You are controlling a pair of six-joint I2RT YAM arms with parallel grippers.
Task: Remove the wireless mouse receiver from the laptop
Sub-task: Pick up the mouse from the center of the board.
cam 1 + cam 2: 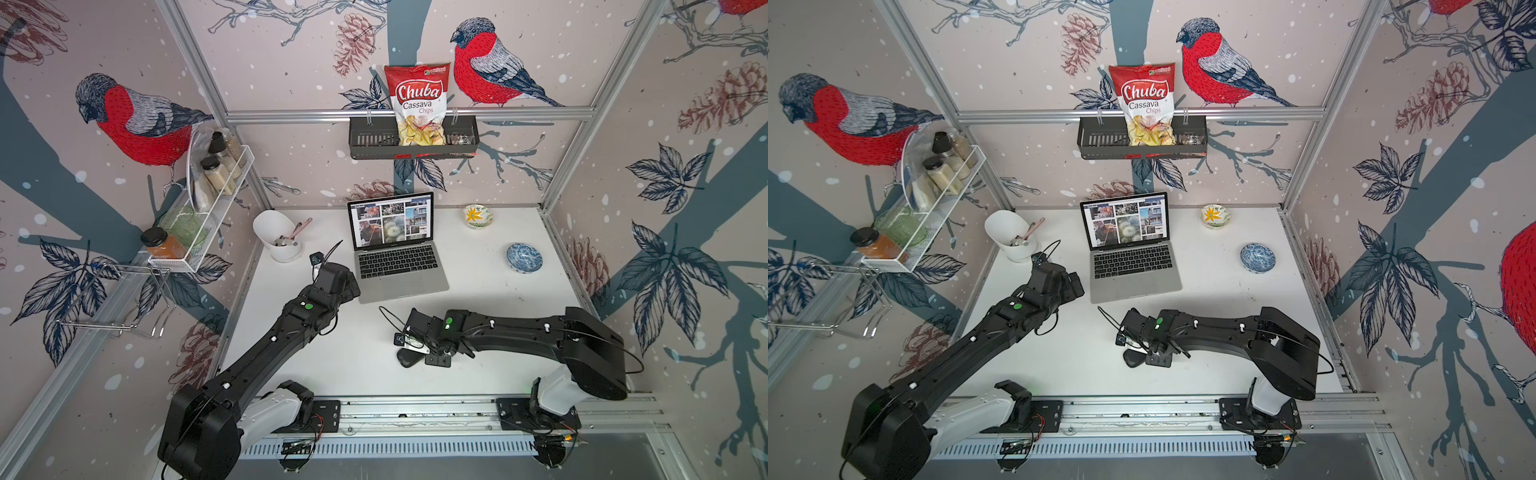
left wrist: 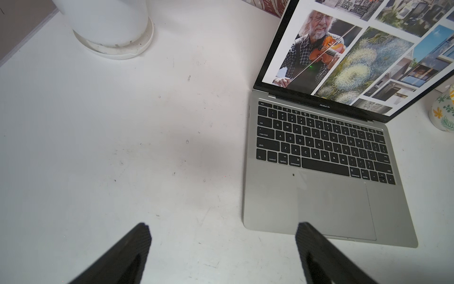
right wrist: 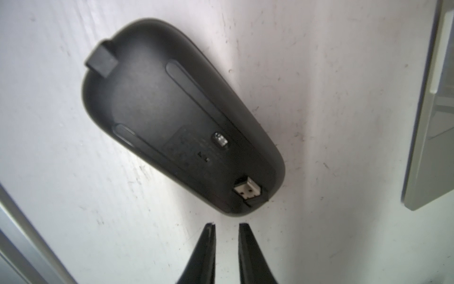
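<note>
The silver-grey laptop (image 1: 399,270) (image 1: 1133,278) stands open at the back middle of the white table, its screen showing a grid of photos. In front of it a black mouse (image 1: 406,358) (image 3: 172,110) lies on its back. The wireless mouse receiver (image 3: 247,190), a small metal plug on a dark stub, rests in a slot at the mouse's end. My right gripper (image 3: 227,225) hovers just short of that end, open by a narrow gap, nothing between its fingers. Wide open, my left gripper (image 2: 222,228) (image 1: 351,286) hangs over the table at the laptop's (image 2: 319,196) front left corner.
A white utensil holder (image 1: 276,235) stands left of the laptop. To the right sit a blue bowl (image 1: 524,257) and a flowered bowl (image 1: 478,216). On the back wall, a black basket (image 1: 374,143) holds a chips bag. A white wire rack (image 1: 216,199) with jars hangs on the left wall.
</note>
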